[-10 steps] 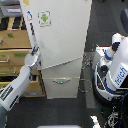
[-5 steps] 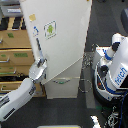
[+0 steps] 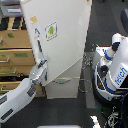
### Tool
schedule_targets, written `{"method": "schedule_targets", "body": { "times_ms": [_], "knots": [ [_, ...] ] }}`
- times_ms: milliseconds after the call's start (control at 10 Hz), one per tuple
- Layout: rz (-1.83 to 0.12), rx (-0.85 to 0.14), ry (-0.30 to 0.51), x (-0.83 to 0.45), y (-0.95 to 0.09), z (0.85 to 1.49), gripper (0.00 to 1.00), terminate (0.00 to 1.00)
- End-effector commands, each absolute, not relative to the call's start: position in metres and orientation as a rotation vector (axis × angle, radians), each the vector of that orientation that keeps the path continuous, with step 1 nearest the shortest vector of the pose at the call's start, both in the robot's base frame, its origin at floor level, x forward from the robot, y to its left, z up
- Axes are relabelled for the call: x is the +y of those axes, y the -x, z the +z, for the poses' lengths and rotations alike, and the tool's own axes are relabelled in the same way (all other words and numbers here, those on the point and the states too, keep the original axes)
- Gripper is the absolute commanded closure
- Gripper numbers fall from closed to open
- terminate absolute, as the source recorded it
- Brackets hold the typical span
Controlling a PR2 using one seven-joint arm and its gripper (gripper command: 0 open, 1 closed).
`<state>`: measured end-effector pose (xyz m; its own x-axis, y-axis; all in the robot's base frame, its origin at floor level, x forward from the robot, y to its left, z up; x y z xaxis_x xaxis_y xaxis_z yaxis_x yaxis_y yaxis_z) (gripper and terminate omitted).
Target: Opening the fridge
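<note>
The tall white fridge [image 3: 70,75] stands in the middle of the exterior view. Its large upper door [image 3: 65,35], with a small green-marked sticker [image 3: 50,31], has swung partly open toward the camera. The long vertical handle [image 3: 38,50] runs down the door's left edge. My gripper [image 3: 41,66] comes in from the lower left on a grey and white arm [image 3: 17,100]. It is closed around the lower end of the handle. A lower drawer with a curved handle [image 3: 64,81] shows below the door.
A tan wooden drawer cabinet [image 3: 12,52] stands just to the exterior view's left of the fridge, behind my arm. A white robot base with blue lettering [image 3: 116,72] and loose cables [image 3: 90,75] stand at the exterior view's right. The floor is dark.
The upper door has swung further open over the last second. My gripper has moved with the handle, outward and toward the camera.
</note>
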<state>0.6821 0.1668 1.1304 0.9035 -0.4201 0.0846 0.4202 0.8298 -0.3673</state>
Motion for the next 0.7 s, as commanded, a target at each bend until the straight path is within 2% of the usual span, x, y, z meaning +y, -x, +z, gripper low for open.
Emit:
{"method": "schedule_targets", "body": {
  "times_ms": [100,200,700],
  "knots": [
    [-1.347,-0.199,0.417,0.11,-0.307,1.374,0.0,0.0],
    [-1.349,-0.201,0.433,0.121,-0.297,1.38,1.0,0.0],
    [-1.423,-0.227,0.469,0.128,-0.252,1.433,1.0,0.0]
  ]
}}
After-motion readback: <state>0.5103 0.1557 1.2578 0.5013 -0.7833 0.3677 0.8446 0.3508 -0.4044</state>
